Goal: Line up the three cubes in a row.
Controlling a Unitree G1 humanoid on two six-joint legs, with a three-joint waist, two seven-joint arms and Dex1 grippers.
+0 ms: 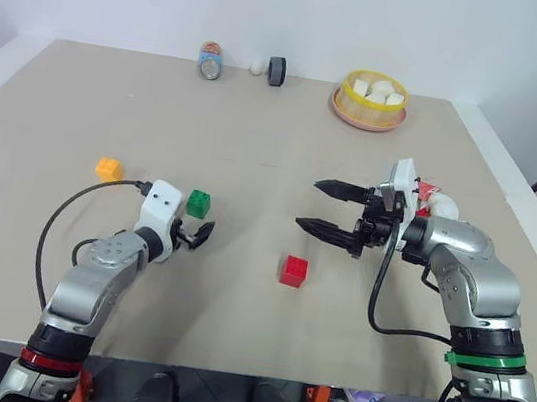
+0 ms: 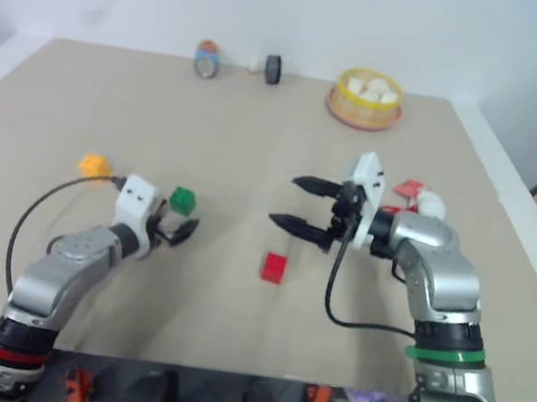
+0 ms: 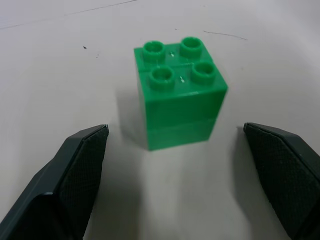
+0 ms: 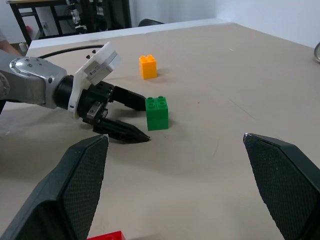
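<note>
Left gripper (image 1: pixel 199 234) spread wide, its fingers flanking the green cube (image 1: pixel 198 203) left of the table's (image 1: pixel 258 139) middle, not touching; right gripper (image 1: pixel 330 211) gapes empty above the red cube (image 1: pixel 293 271); orange-yellow cube (image 1: pixel 108 169) sits farther left.

no readable text, no legible label on the far can (image 1: pixel 210 61)

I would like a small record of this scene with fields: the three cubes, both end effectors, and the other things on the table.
green cube: on table, just ahead of left end effector, not gripped
orange-yellow cube: left of green cube, apart
red cube: near table middle, alone
left end effector: open, aimed at green cube
right end effector: open, above table, holding nothing
far edge: can, tape roll, yellow basket
row: not yet formed
</note>
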